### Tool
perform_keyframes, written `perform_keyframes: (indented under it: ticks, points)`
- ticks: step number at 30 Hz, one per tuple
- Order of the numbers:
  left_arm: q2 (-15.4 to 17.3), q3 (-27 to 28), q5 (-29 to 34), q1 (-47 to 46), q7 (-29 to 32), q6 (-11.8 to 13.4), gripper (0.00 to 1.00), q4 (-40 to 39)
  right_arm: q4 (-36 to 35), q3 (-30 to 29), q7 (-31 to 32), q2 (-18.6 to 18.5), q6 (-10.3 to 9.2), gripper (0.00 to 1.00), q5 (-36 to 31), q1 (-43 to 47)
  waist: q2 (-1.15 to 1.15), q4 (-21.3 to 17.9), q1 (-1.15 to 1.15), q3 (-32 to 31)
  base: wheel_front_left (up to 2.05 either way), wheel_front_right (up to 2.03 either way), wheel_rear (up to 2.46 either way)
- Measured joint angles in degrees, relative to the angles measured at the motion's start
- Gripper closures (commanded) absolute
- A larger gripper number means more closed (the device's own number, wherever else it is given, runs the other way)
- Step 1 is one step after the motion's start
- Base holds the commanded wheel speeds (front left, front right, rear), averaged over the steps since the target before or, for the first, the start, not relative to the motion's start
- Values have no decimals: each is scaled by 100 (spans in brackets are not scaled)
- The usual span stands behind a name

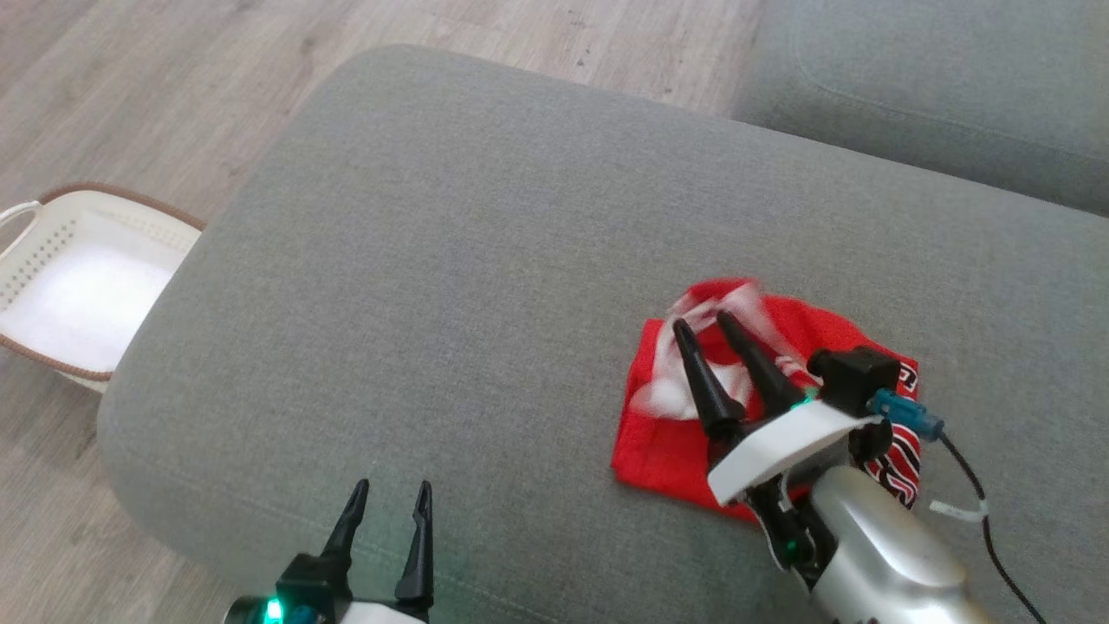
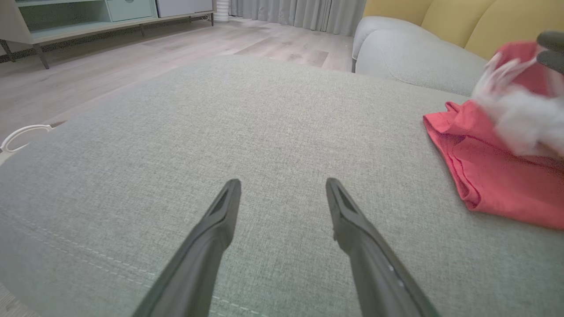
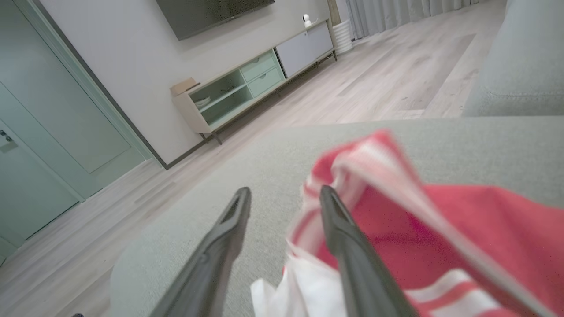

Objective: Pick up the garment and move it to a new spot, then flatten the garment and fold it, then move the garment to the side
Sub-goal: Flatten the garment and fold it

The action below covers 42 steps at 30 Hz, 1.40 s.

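- While we look down from the head, we count one container: a white basket (image 1: 45,251) with a brown rim. It stands on the wooden floor, well to the left of the left claw (image 1: 392,486) and further ahead. Its perforated walls and pale bottom show.
- One garment (image 1: 684,442), red with white stripes, lies bunched on the grey sofa cushion (image 1: 476,260). It sits directly beneath the right claw (image 1: 702,321) and well apart to the right of the left claw.
- A striped fold of the garment stands raised and blurred just beside one right fingertip.
- We count two claws, each with two long dark fingers (image 1: 697,381).
- Right claw: its fingers are parted to a middling width, and the gap between them shows some of the garment.
- Left claw: it is spread wide above the cushion's near edge, with plain grey fabric between its fingers.
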Motion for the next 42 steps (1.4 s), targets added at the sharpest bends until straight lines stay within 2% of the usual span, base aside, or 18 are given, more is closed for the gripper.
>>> perform_keyframes:
  ticks: [4, 8, 14, 15, 20, 31, 39, 42]
  points:
    - [0, 62, -1, 10, 0, 5, 0, -12, -163, -223, 0, 29, 0, 0, -152, -23, 0, -35, 0, -32, 0, 0, 0]
    - [1, 158, 0, 32, 0, 5, 0, -65, -474, -936, 0, 5, 0, 0, -597, 36, 0, -248, 0, -51, 0, 0, 0]
    - [-1, 274, 0, 19, 0, 5, 0, -175, -786, -2187, 0, 8, 0, 0, -1461, 525, 0, -733, 0, -103, 0, 0, 0]
    - [1, 327, 0, 4, 0, 10, 0, -196, -857, -2505, 0, 13, 0, 0, -1741, 723, 0, -918, 0, -119, 0, 0, 0]
    - [-1, 391, 33, -53, 0, 11, 0, -292, -972, -2984, 0, 146, 0, 0, -2184, 1035, 0, -1388, 0, -180, 0, 0, 0]
    - [-1, 498, 57, 183, 0, 55, 0, -464, -735, -3143, 0, 237, 0, 0, -2582, 1653, 0, -2216, 0, -313, 0, 0, 0]
    - [0, 493, 58, 324, 0, 62, 0, -544, -709, -3119, 0, 291, 0, 0, -2582, 1727, 0, -2358, 0, -300, 0, 0, 0]
    - [1, 472, 58, 321, 0, 60, 0, -544, -772, -2703, 0, 283, 0, 0, -2555, 1707, 0, -2310, 0, -285, 0, 0, 0]
